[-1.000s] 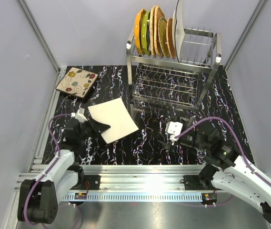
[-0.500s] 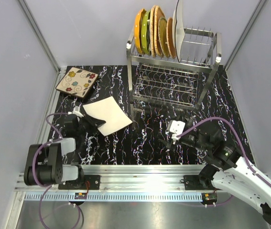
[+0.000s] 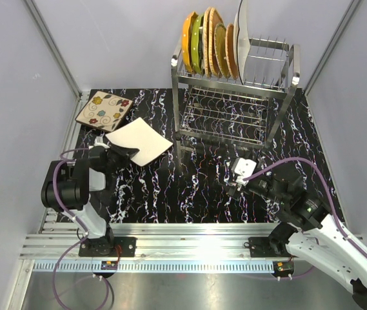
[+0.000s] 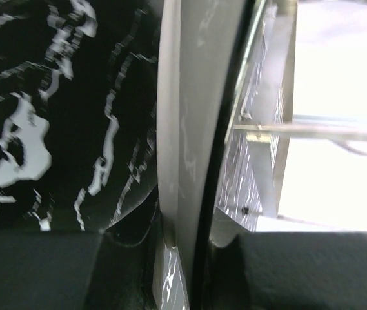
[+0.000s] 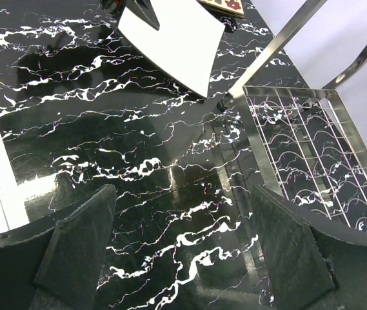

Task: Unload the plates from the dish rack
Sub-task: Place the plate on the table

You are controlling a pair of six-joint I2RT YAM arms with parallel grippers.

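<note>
- The square floral plate [image 3: 104, 111] lies flat at the marbled table's [image 3: 170, 194] far-left corner.
- The left gripper [image 3: 121, 152] pinches the square white plate [image 3: 139, 141] by its edge, just beside the floral one.
- The dish rack [image 3: 235, 123] holds upright plates [image 3: 210, 42] in its top tier.
- The right gripper [image 5: 186, 255] hangs spread wide and empty near the rack's front.

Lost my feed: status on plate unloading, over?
Left gripper shut on white square plate, tilted. Right gripper open, empty. Other plates upright in dish rack. Floral plate close beside carried one.
</note>
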